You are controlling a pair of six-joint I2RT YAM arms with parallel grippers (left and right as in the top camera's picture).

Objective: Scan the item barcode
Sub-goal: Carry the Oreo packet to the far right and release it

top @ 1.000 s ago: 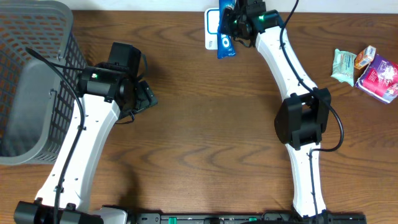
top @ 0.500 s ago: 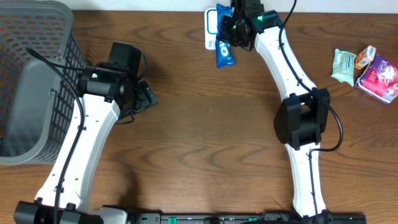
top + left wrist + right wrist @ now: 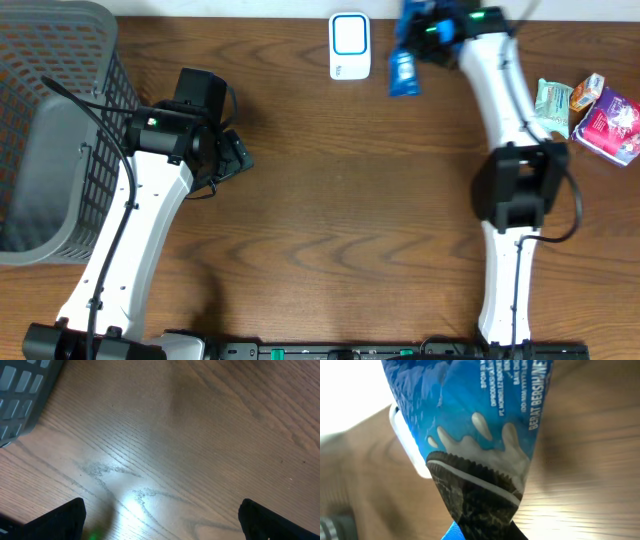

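Here, right hand (image 3: 418, 32) grips a glossy blue cookie packet (image 3: 404, 72).
It hangs just beside the white rectangular scanner (image 3: 349, 45); left hand (image 3: 165, 517) gapes wide.

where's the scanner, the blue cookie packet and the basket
scanner (image 3: 349, 45), overhead view, middle of its face
blue cookie packet (image 3: 404, 72), overhead view, lower half
basket (image 3: 40, 190), overhead view, bare grey wall

Cookie packet (image 3: 480, 435): top and bottom cut off in our right wrist view.
Scanner (image 3: 405, 445): we see only a blurred white edge behind the packet.
Basket (image 3: 40, 60): tabletop's left edge, cropped by the picture.
Left gripper (image 3: 160, 522): only two fingertips (image 3: 62, 520) show.
Snack packs (image 3: 600, 115): tabletop's right edge; print too small for us.
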